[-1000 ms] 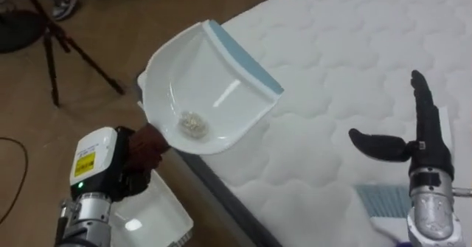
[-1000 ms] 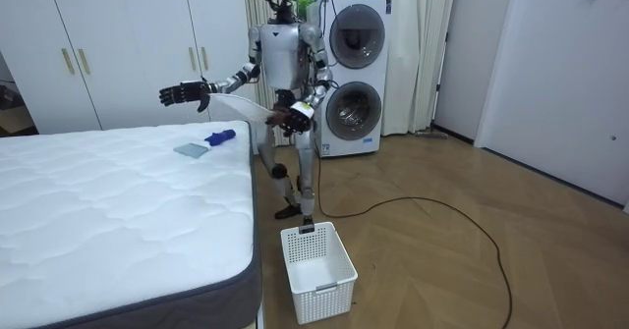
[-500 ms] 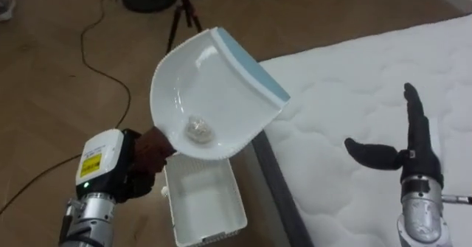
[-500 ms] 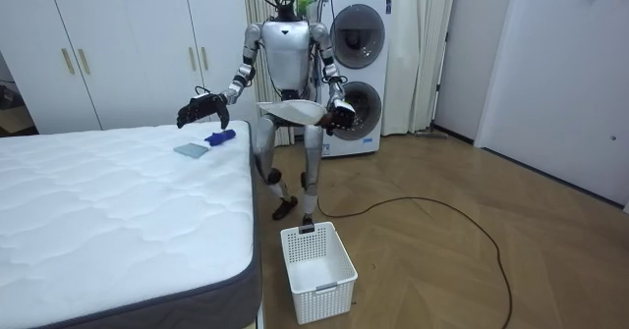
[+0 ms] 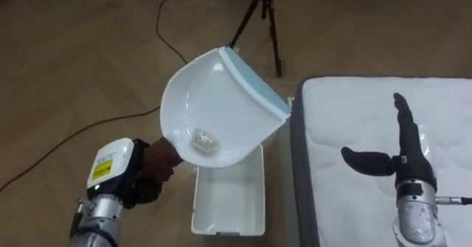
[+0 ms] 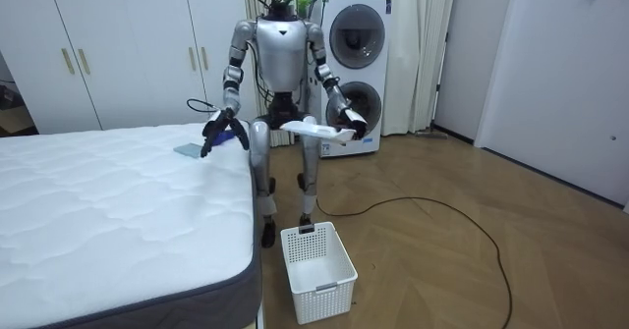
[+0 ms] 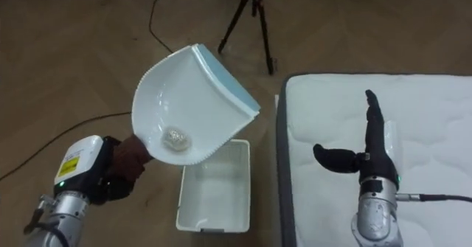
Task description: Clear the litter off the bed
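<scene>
"Now the dustpan (image 5: 221, 103) has swung off the bed (image 5: 361, 107), over the white basket (image 5: 228, 203)."
"Who holds it?"
"Left hand (image 5: 151, 166), fingers curled round its handle. Right hand (image 5: 402, 155) is flat, fingers straight."
"Heavy?"
"No, light, stiff plastic, I think. A crumpled, whitish wad sits loose inside; tip slowly."
</scene>
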Motion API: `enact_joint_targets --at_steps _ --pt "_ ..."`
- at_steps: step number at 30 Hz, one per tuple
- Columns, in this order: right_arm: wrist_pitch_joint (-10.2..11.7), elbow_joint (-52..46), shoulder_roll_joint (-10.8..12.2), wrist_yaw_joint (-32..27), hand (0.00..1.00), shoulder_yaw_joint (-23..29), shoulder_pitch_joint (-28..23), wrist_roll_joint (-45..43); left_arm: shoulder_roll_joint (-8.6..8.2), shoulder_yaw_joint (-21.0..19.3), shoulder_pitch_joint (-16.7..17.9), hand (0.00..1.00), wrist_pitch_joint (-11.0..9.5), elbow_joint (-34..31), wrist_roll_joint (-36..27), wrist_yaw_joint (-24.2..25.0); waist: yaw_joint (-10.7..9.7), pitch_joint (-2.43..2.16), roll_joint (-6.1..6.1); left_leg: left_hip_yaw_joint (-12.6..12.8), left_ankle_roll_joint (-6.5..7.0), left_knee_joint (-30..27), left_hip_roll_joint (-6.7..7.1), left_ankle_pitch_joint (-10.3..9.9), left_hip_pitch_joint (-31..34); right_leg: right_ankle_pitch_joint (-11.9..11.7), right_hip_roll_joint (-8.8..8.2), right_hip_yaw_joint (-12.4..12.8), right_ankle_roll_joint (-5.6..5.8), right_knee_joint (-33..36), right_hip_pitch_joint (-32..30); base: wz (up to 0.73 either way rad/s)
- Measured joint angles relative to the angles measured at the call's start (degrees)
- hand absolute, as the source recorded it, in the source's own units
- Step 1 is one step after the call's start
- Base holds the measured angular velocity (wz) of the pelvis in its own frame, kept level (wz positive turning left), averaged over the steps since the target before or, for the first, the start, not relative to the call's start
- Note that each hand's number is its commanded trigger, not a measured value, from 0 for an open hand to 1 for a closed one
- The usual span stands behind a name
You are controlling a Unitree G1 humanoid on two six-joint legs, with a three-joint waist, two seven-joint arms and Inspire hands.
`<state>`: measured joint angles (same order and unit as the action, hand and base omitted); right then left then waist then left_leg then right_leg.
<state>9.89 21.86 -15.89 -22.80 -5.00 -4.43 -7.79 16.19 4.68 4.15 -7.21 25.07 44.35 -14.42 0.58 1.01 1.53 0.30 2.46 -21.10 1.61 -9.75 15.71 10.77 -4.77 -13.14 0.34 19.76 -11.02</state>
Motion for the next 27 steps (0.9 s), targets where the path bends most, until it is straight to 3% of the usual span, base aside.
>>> enact_joint_targets --at_steps 7,10,14,20,25,27 --pt "0.1 5.2 0.0 0.1 0.00 -1.0 2.4 -2.0 2.50 0.0 -2.5 1.00 0.2 4.7 0.2 0.0 0.1 0.27 -0.45 1.0 0.61 -1.2 -0.10 -0.4 3.9 0.1 -0.21 -0.5 0.20 0.1 -2.8 0.11" --pt "0.1 6.7 -0.1 0.2 0.00 -1.0 3.4 -2.2 4.21 0.0 -3.7 1.00 0.3 7.2 0.1 0.0 0.1 0.65 -1.15 1.6 0.86 -2.4 -0.39 -0.6 6.3 0.1 -0.21 -0.3 0.25 1.2 -5.2 0.00" --pt "0.1 8.2 -0.4 0.4 0.00 -1.5 4.1 -2.2 6.18 2.4 -6.9 1.00 0.8 11.3 0.1 0.1 -0.5 1.35 -2.76 1.0 1.38 -4.8 0.36 -0.9 9.1 1.5 -1.26 0.5 0.85 5.5 -8.5 0.08" --pt "0.0 8.9 -0.5 1.8 0.00 -2.9 4.2 -4.2 8.64 3.2 -8.8 1.00 1.2 12.8 0.4 1.4 -2.5 1.18 -4.43 1.8 1.80 -7.3 1.18 -1.1 13.1 3.1 -2.97 1.2 1.01 11.2 -14.1 0.00" --pt "0.0 8.9 -1.9 1.9 0.00 -3.8 4.3 -5.4 12.66 6.9 -10.9 1.00 3.0 12.8 1.7 2.7 -3.9 1.17 -5.93 3.2 2.20 -8.8 1.46 -0.9 15.9 3.5 -3.89 2.5 0.96 14.7 -18.1 -0.09" --pt "0.0 8.8 -2.7 2.1 0.00 -3.8 4.5 -7.3 15.20 7.6 -12.1 1.00 3.3 12.9 4.1 4.1 -5.4 1.10 -7.21 3.8 2.43 -9.8 1.97 -0.8 17.0 4.2 -4.46 3.5 1.17 16.7 -19.9 -0.02"
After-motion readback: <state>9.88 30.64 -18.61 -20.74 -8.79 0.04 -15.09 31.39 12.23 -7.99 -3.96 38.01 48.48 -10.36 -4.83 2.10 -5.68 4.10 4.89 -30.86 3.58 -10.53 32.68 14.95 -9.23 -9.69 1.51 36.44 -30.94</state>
